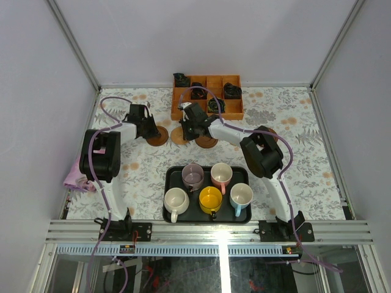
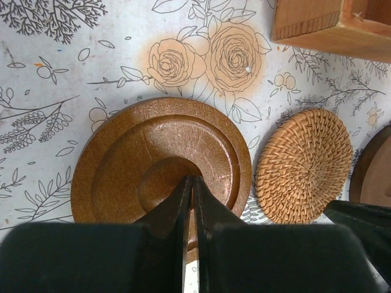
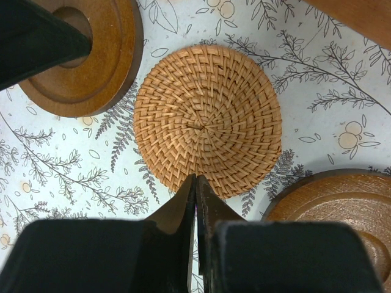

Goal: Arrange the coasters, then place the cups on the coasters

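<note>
Three coasters lie in a row on the floral cloth: a dark brown disc [image 1: 157, 135] [image 2: 162, 162], a woven tan one [image 1: 179, 135] [image 3: 208, 119] and another dark brown disc [image 1: 206, 141] [image 3: 342, 213]. A further brown coaster [image 1: 270, 130] peeks out behind the right arm. My left gripper [image 2: 192, 180] [image 1: 149, 127] is shut, its tips over the middle of the left brown disc. My right gripper [image 3: 196, 177] [image 1: 188, 129] is shut at the woven coaster's near edge. The cups, mauve [image 1: 193, 176], pink [image 1: 221, 174], cream [image 1: 176, 200], yellow [image 1: 211, 198] and light blue [image 1: 241, 195], stand in the black tray [image 1: 168, 215].
A wooden compartment box [image 1: 208, 96] with dark items sits at the back, just behind the coasters. A pink cloth [image 1: 76, 177] lies at the left table edge. Metal frame rails border the table.
</note>
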Available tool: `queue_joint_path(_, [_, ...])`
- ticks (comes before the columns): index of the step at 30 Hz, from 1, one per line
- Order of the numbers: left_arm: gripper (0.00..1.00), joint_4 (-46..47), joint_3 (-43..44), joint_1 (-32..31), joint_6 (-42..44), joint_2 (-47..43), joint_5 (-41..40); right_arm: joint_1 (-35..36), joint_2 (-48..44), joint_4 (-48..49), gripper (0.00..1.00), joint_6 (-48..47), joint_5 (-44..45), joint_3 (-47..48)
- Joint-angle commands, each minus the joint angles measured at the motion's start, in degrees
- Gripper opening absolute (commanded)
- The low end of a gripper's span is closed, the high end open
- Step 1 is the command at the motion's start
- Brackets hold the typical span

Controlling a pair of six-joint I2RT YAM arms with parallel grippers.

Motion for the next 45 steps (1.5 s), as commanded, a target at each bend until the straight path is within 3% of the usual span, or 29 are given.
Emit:
queue_joint_path(1, [0.03,0.0,-1.4,-0.7,-0.7,1.3,0.8,0.4,0.0,0.1,0.03,-0.4,-1.6,1.7])
queue_joint_path(11, [0.05,-0.5,-1.7,-0.9,-0.8,1.0,0.0,0.5,0.5,-0.4,0.03,-0.2,-2.4,2.0])
queue_joint_path(20, [0.15,-0.6,-1.3,-0.9,-1.0,-0.2,-0.2,0.8,0.5,-0.9,0.03,0.5,-2.3,1.4])
queue_joint_path(32, [0.17,4.2,-4.1,-0.8,-1.5,-7.6,-0.4,1.2,-2.5,-0.7,0.03,-0.1,-1.9,0.5])
queue_joint_path(45, [0.22,10.9,-4.4,-0.8,-1.7,-14.2,-4.8,-1.1,-18.6,7.0,0.06,-4.5,18.8,-17.1])
